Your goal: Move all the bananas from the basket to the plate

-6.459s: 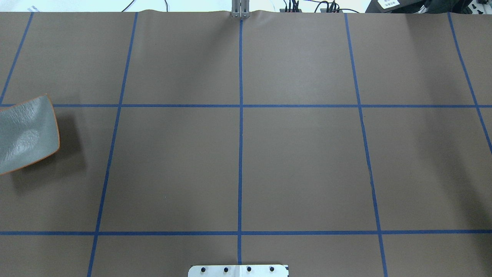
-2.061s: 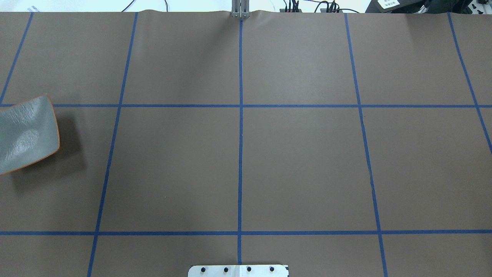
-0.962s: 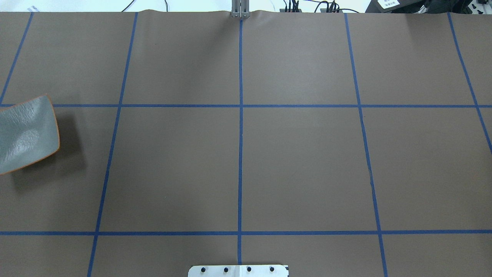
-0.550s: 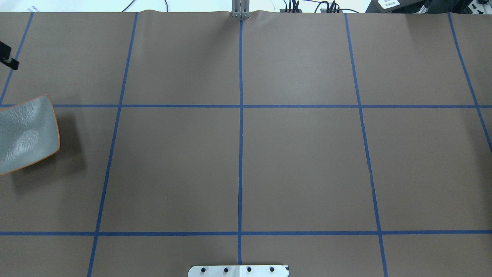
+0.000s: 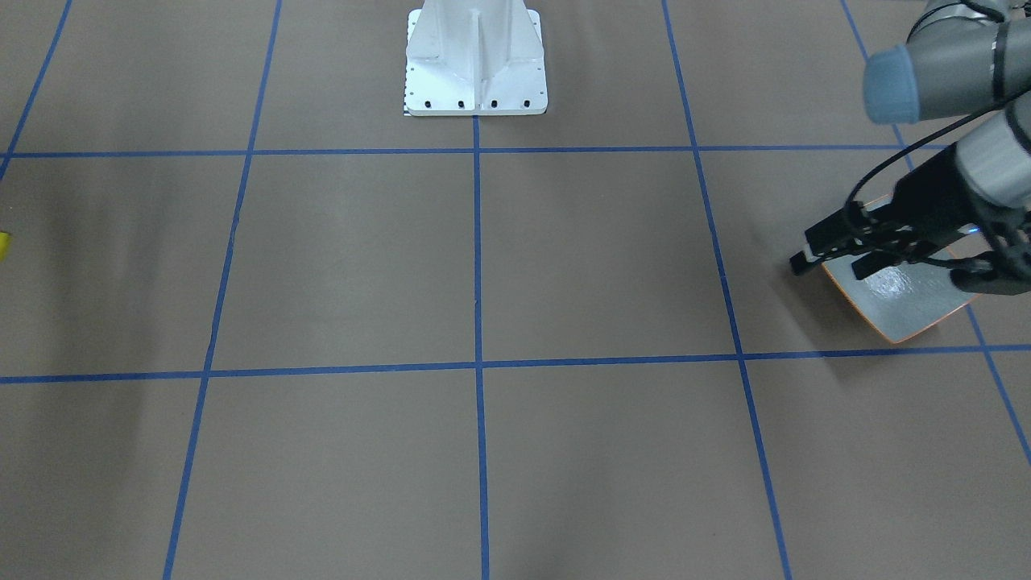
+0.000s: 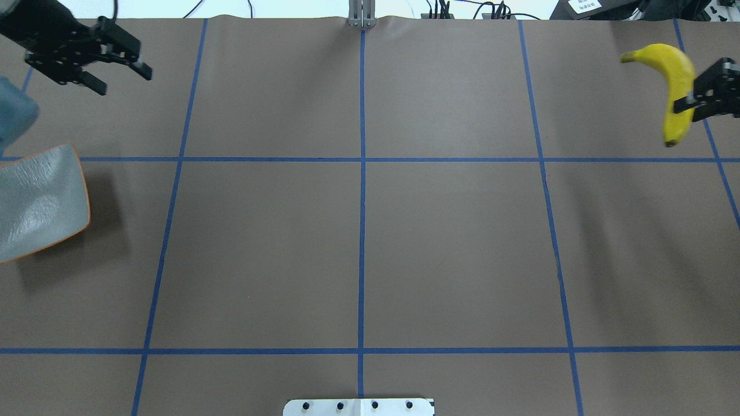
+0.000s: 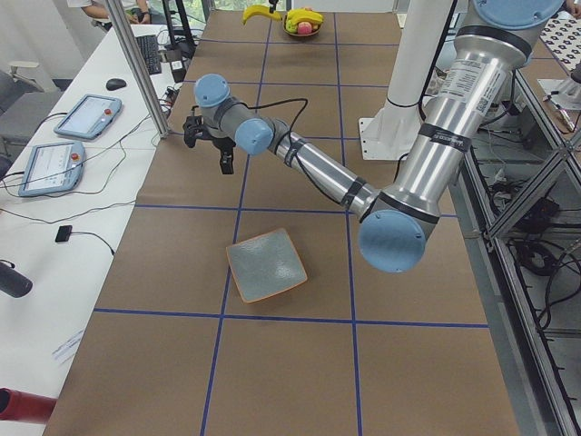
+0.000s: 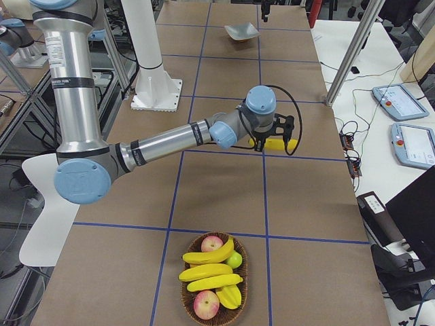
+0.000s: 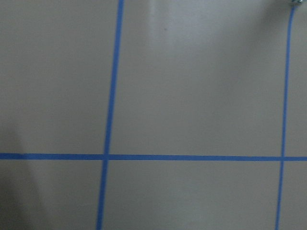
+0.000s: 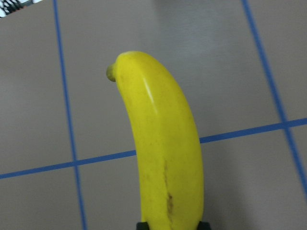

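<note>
Clamping a banana (image 6: 670, 81), the right gripper (image 6: 691, 97) hangs over the table (image 6: 451, 242) at two o'clock, seen from overhead. The left gripper (image 6: 124, 81), jaws wide, hovers at ten o'clock, the plate (image 6: 34, 202) at nine. Three more bananas (image 8: 204, 273) lie in the basket (image 8: 185, 293), far off at three o'clock

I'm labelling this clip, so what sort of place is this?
Most likely a robotics lab: a big robot arm reaches over a table gridded with blue tape, and control tablets sit on the side bench.
</note>
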You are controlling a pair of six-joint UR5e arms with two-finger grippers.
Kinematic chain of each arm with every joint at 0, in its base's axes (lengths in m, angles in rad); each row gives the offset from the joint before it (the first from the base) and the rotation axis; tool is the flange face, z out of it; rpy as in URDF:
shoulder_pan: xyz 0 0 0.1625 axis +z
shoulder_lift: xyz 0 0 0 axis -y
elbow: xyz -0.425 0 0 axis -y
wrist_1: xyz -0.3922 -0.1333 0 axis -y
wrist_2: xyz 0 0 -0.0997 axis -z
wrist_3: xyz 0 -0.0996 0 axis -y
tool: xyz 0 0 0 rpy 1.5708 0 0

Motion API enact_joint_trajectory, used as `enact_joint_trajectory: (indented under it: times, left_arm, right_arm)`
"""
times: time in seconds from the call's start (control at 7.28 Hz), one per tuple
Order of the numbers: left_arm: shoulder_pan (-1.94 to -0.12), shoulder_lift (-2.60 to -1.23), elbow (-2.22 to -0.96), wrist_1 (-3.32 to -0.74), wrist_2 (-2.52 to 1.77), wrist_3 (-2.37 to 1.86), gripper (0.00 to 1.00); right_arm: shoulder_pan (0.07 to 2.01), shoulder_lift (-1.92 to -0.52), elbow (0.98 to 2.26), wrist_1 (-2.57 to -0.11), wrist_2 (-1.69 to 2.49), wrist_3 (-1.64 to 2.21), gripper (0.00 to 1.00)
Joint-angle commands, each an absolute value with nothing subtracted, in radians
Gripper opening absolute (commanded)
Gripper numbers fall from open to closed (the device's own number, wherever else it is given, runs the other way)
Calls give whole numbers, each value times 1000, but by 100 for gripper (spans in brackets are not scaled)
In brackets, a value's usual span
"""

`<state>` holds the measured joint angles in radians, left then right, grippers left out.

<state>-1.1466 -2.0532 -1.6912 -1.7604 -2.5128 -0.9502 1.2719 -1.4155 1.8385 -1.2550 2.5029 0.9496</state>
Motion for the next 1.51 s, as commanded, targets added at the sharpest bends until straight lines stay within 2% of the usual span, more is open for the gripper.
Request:
enact_joint_trajectory:
  times: [0.0, 0.55, 0.82, 1.37]
  left_arm:
    - [-1054, -2198, -1593, -1892, -2508, -1159, 100]
    - [-933, -2351, -1500, -1945, -2453, -1277, 100]
    - [-850, -2423, -1490, -1972, -2381, -1389, 100]
    - [-747, -2545, -1341, -2126, -2229, -1555, 100]
  right_arm:
    - [989, -1207, 1861, -1255, 2345, 1251, 0]
    - [750, -1043, 1858, -1255, 2191, 1390, 0]
    - [721, -1019, 1847, -1255, 2148, 1399, 0]
    - [719, -1019, 1853, -1253, 2149, 1402, 0]
